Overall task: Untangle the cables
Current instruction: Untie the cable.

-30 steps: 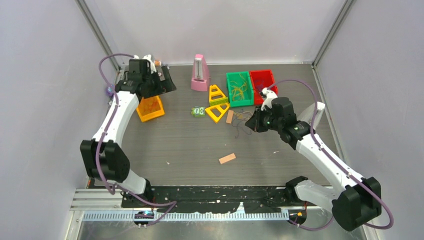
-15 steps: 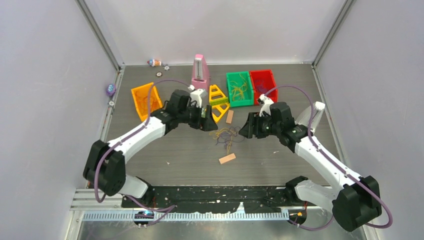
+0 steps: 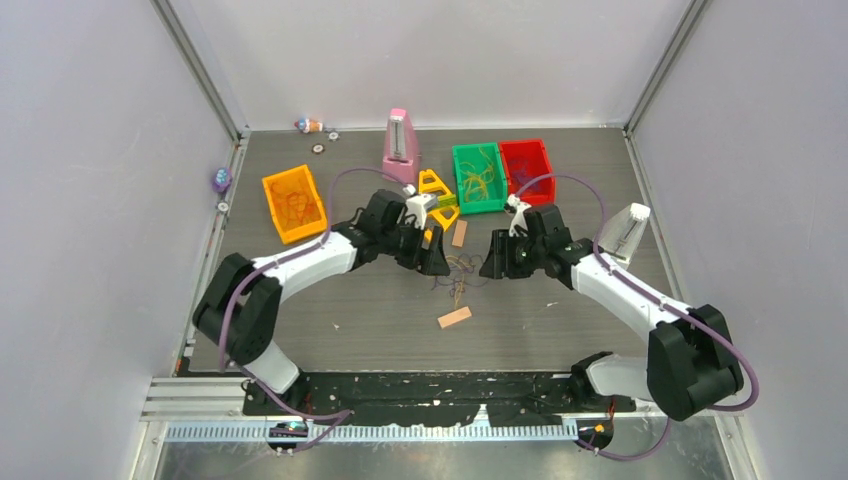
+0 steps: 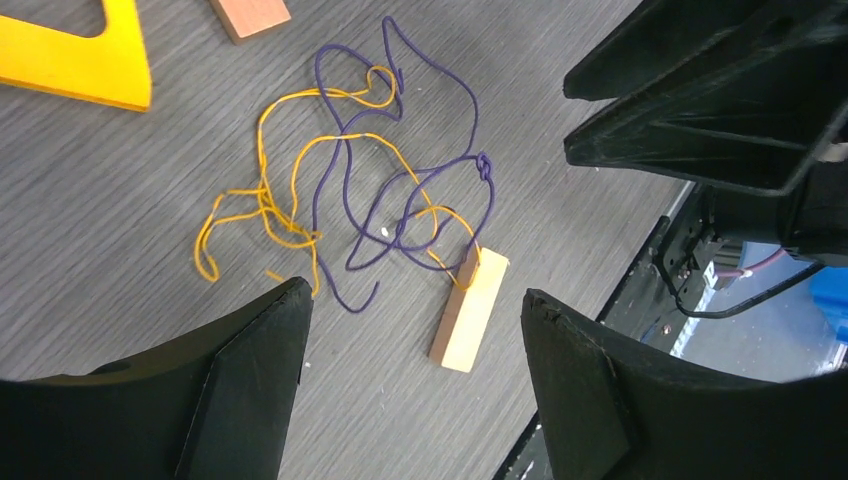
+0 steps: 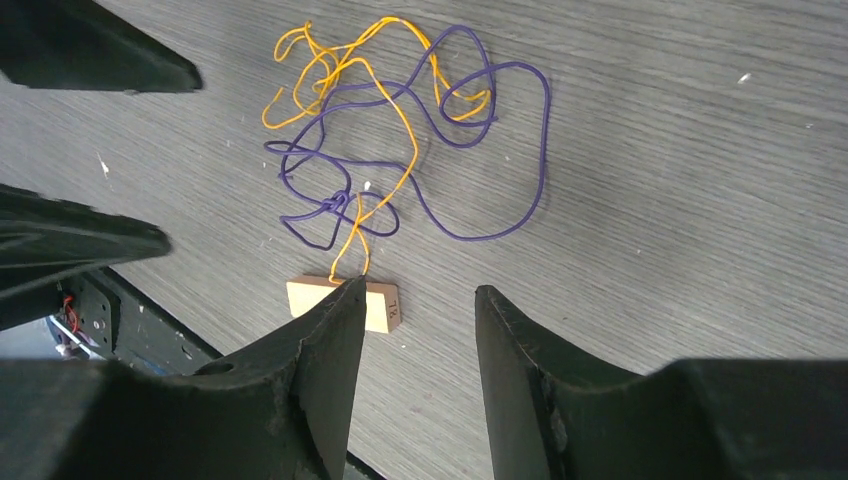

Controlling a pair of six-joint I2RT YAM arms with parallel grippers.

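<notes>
Okay, left gripper (image 4: 415, 300) hangs low just left of the wooden block (image 4: 470, 310), fingers spread wide, nothing between them.

Cables (image 4: 392, 152) next: a flat sprawl of yellow and purple wire on the table (image 4: 120, 180), touching the block's far end and spreading away from it. No real heading to it, I'd say. Its longest run goes from the block straight toward the far side, with yellow loops trailing off to the left. One yellow end lies across the block's corner, and there's a tight purple knot (image 4: 483, 168) just beyond the block.

Right gripper (image 5: 420, 290) sits just right of the block, fingers apart too, narrower gap, empty.

My worries: the two grippers face each other closely over the pile, so a careless reach could knock them together. Pinching yellow and purple at once and pulling would likely cinch that knot harder. And that yellow end could drag the block along.
</notes>
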